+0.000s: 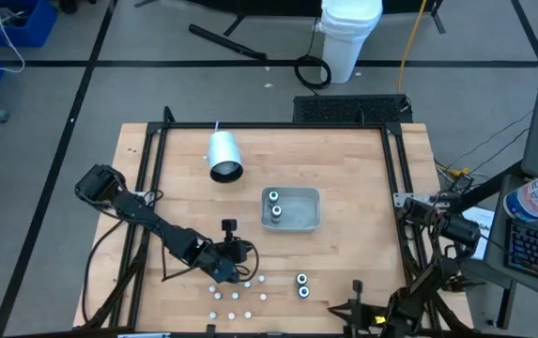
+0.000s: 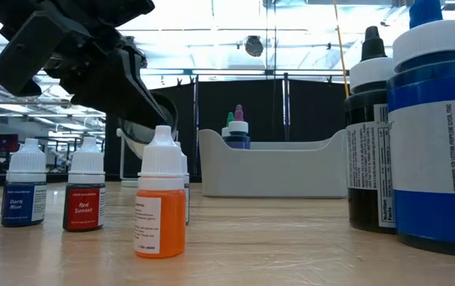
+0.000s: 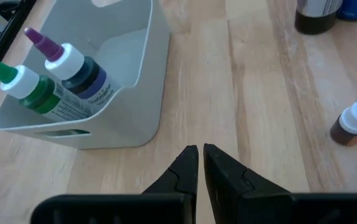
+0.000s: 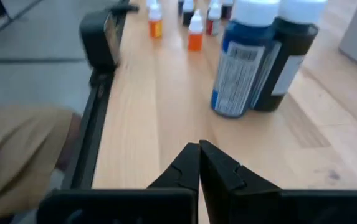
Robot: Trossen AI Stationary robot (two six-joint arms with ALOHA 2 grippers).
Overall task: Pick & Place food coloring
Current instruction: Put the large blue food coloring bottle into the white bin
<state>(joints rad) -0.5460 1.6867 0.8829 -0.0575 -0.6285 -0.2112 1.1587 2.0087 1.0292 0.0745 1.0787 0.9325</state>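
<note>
Several small food coloring bottles (image 1: 240, 293) stand upright on the wooden table near its front edge, among them an orange one (image 2: 160, 199). Two wider bottles (image 1: 302, 285), one blue (image 2: 433, 127) and one dark (image 2: 366, 135), stand to their right. My left gripper (image 1: 247, 252) hovers shut just above the small bottles and points between the grey tray and the wider ones, with nothing between its fingers (image 3: 198, 155). My right gripper (image 1: 356, 286) is shut and empty, low over the table right of the wider bottles (image 4: 243, 56), pointing toward them.
A grey tray (image 1: 306, 211) at mid-table holds two bottles, green-tipped (image 3: 38, 93) and purple-tipped (image 3: 81, 71). A white cylinder (image 1: 223, 155) is held up on a stand at the far left. My left wrist camera (image 1: 229, 225) sits left of the tray. A black frame (image 1: 269, 126) borders the table.
</note>
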